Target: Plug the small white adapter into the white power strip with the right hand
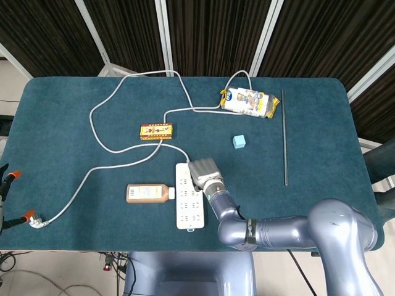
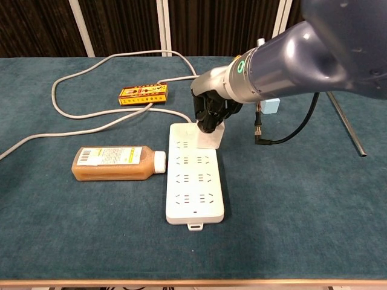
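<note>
From the head view, the right hand (image 1: 204, 171) covers the far right corner of the white power strip (image 1: 188, 206), hiding the adapter; a brown bottle (image 1: 147, 193) lies just left of the strip on the desk (image 1: 74, 123). In the chest view, the right hand (image 2: 213, 110) presses its closed dark fingers (image 2: 205, 118) against the top of the small white adapter (image 2: 210, 139), which stands on the strip's (image 2: 193, 184) far right end, leaning slightly. The left hand is at the far left edge of the head view.
</note>
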{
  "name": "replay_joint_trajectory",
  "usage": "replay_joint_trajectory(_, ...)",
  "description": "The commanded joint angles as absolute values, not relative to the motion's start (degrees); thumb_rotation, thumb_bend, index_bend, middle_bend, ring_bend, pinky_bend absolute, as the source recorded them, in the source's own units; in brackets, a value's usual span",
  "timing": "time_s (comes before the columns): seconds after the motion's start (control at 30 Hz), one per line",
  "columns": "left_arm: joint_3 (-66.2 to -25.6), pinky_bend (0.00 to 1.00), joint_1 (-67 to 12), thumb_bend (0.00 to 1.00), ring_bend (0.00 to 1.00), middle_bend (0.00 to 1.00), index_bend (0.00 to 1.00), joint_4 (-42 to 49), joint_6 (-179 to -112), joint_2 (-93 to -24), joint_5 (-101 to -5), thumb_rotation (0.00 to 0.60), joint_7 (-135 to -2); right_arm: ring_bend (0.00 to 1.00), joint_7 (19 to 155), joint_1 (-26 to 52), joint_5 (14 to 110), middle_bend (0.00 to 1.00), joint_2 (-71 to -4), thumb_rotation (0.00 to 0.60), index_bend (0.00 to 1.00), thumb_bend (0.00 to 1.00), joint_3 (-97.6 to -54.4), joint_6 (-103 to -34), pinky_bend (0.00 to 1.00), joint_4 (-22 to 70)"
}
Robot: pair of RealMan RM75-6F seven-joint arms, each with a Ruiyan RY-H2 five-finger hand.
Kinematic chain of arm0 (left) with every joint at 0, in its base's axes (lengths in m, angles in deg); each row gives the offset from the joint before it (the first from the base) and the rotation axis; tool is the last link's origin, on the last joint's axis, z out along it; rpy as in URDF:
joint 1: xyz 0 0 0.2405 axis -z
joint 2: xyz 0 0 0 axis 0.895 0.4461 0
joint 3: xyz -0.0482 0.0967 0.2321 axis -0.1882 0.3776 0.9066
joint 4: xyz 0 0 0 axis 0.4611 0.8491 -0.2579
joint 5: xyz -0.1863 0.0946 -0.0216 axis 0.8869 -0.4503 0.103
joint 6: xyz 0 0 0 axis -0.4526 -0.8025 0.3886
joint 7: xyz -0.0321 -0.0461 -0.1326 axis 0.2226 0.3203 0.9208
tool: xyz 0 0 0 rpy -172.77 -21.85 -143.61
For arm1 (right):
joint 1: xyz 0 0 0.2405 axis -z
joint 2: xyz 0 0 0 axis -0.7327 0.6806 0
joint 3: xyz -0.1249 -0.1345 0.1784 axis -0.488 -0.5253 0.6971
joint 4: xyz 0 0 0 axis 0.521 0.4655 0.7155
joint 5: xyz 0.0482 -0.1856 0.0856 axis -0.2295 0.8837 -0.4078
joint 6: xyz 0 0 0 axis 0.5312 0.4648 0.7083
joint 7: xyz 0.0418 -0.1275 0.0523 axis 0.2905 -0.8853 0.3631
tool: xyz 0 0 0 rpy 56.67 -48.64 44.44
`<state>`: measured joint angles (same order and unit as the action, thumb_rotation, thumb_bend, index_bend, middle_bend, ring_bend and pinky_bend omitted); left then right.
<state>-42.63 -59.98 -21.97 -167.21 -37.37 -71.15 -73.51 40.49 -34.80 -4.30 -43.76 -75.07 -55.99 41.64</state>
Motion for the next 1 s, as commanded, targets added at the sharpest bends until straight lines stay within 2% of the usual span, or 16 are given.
replay_joint_trajectory(0.03, -42.6, 0.00, -60.0, 0.09, 0.00, 0.00, 0.20, -22.0, -167.3, -37.3, -71.2, 0.600, -73.4, 0.91, 40.4, -34.9, -4.4, 0.88, -44.1, 0.600, 1.00, 0.98, -75.0, -56.1, 1.00, 41.4)
replay_joint_trajectory(1.0, -42.7, 0.00, -59.8, 0.09, 0.00, 0.00, 0.20, -21.8, -166.6, -36.9, -70.9, 0.600, -72.3, 0.91, 36.1, -35.9, -6.2, 0.88, -48.0, 0.600, 1.00, 0.98, -74.3, -58.8, 1.00, 39.2)
